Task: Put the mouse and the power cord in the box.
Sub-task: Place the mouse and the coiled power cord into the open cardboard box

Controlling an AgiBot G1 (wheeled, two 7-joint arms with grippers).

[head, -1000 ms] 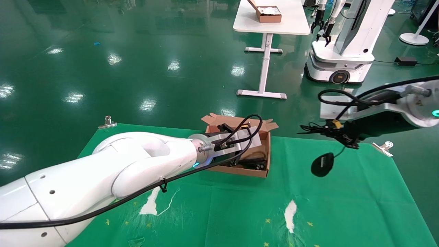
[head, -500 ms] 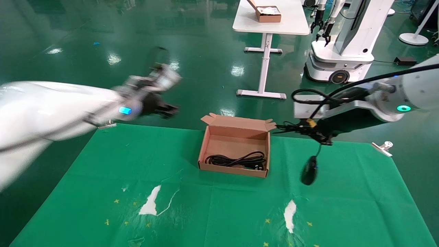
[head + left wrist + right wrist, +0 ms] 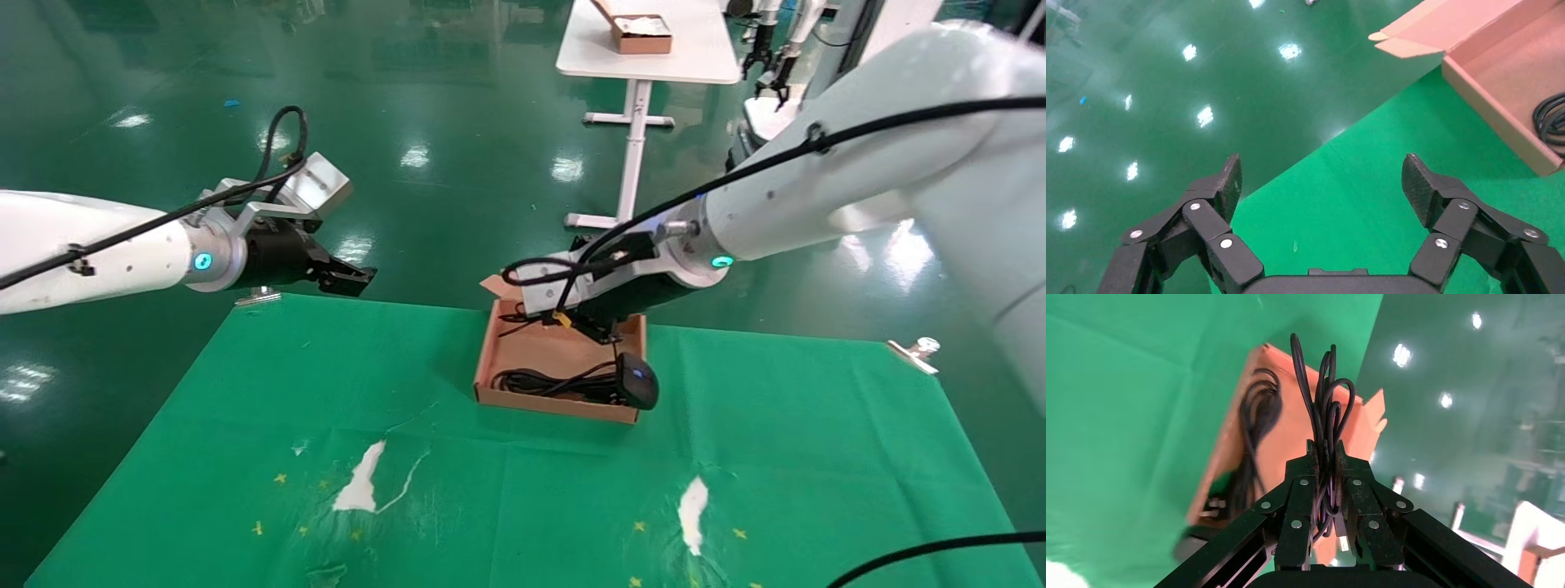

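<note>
While the right claw [image 3: 590, 325] hangs over the box [image 3: 523, 347], it's clamped tight on the mouse's bundled cable [image 3: 1324, 410], loops sticking up between the fingers [image 3: 1300, 496] in the right wrist view. The mouse [image 3: 637, 380] dangles below on its cable, at the box's near right corner, approx. at the rim; can't tell if it touches the wall. Power cord [image 3: 556, 382] lies coiled inside the box, along the near wall. Box sits on the green-clothed worktop [image 3: 245, 457], lid flaps [image 3: 1413, 37] open at the far side. Left claw [image 3: 347, 278] hovers well left of the box, over the worktop's far edge, fingers [image 3: 1223, 187] spread wide apart w/ nothing between them. White torn patches [image 3: 359, 482] mark the cloth nearer than the box. A metal clip [image 3: 914, 353] holds the cloth edge far right of the box.
</note>
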